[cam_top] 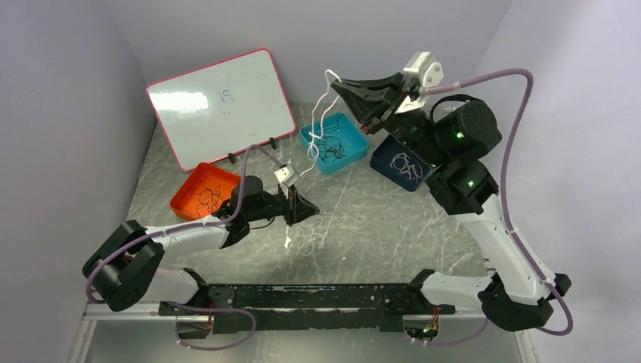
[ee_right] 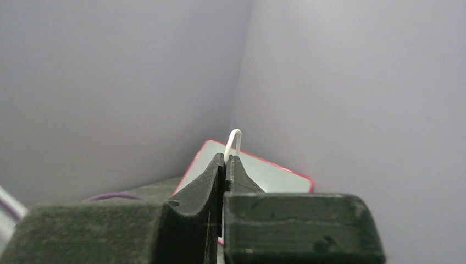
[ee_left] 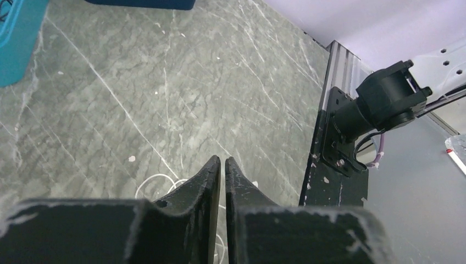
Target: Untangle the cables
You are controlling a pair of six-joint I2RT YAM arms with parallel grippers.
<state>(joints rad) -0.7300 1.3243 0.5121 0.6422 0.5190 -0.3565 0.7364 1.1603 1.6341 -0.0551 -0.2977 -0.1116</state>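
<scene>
Evidently, one white strand is hanging from a high grip while the other arm is working low

The right gripper (cam_top: 336, 85) is standing high above the back of the table (cam_top: 393, 227), its jaws pressed together on a white cable (ee_right: 228, 144). In its wrist view a small loop of that cable is poking up just past the fingertips. From the grip the cable is hanging down in front of the teal tray (cam_top: 349, 162), where its lower part, with a knot in it, is hanging clear of the dark cables (cam_top: 332, 147). Holding it up like this is probably keeping the knotted part clear of the cables in the tray.

The left gripper (ee_left: 222, 160) is sitting low over the middle of the table, just beside a loose white coil (cam_top: 311, 238) lying on the bare surface. Its jaws are showing only a thin slit between them, and whether a strand is caught in that slit cannot be told from either view. Being that low, it seems to be tending this second coil rather than helping with the raised one.

More cables are lying in the orange tray (cam_top: 180, 203) and the dark blue tray (cam_top: 382, 162), apparently sorted by tray. Judging by that, the job is partly done, with the hanging cable not yet free of its knot.
</scene>
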